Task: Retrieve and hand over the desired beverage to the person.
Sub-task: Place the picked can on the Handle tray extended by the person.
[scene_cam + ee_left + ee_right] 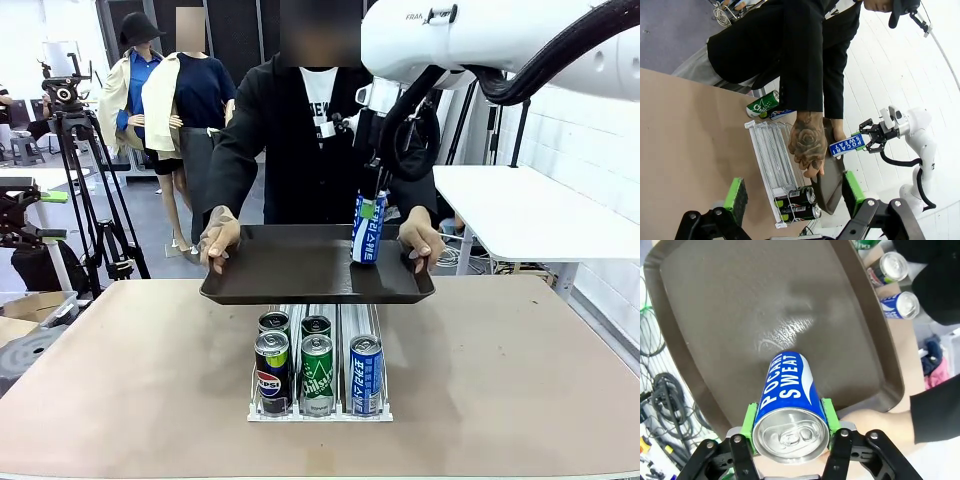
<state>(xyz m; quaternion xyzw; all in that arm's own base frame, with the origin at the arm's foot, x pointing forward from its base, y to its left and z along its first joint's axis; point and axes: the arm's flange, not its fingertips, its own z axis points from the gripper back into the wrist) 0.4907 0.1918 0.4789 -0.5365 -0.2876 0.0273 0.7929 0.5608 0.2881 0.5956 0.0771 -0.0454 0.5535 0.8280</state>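
Note:
The person [300,140] stands across the table and holds a dark tray [290,265] level in both hands, above the can rack [318,405]. My right gripper [371,207] reaches down from the upper right, shut on a blue Pocari Sweat can [368,228] over the tray's right part. I cannot tell whether the can's base touches the tray. In the right wrist view the green pads [748,421] clamp the blue can [787,405] near its top, with the tray [730,310] below. My left gripper [795,192] is open and empty, away from the rack [771,160].
The rack's front row holds a Pepsi can [271,372], a green can [317,372] and a blue can [366,372], with more cans behind. A camera tripod [75,150] stands at the far left. A white table [530,215] is at the right.

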